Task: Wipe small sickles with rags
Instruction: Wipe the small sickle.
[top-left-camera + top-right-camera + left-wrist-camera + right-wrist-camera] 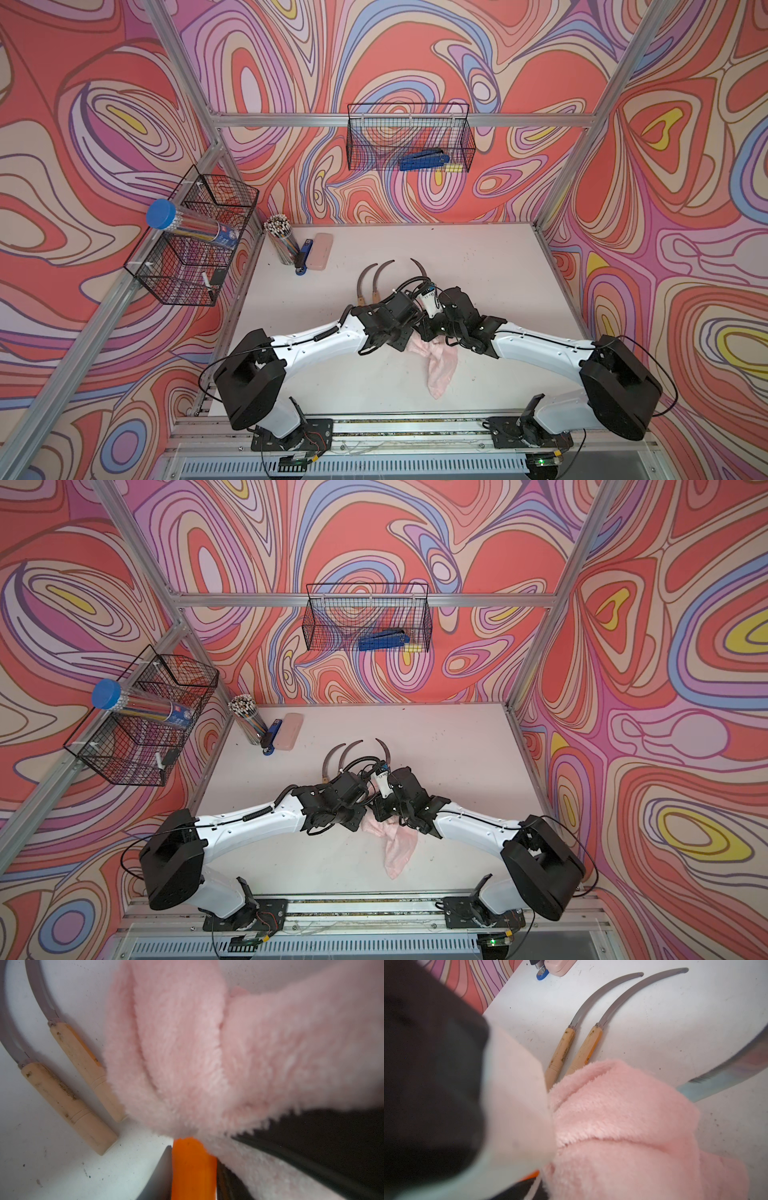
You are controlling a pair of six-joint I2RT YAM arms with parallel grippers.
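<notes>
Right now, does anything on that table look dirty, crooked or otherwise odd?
Yes. The two wooden sickle handles carry brown grime, and dark specks dot the table. On the side wall, a capped pencil tube lies tilted across its wire basket.

The left gripper (193,1155) clamps an orange handle (193,1180) between a grey finger (162,1176) and a dark one, the jaws closed against both its sides. A fluffy pink rag (207,1053) is bunched in folds over the handle's far end and hides what it joins. Beside it, one wooden-handled sickle (68,1105) and a second wooden-handled sickle (87,1059) lie parallel on the white tabletop (52,1167). They are just apart, and their grey blades curve the same way. The rag overlaps the second one's handle. Dirt streaks both wooden handles, and dark specks dot the tabletop.
</notes>
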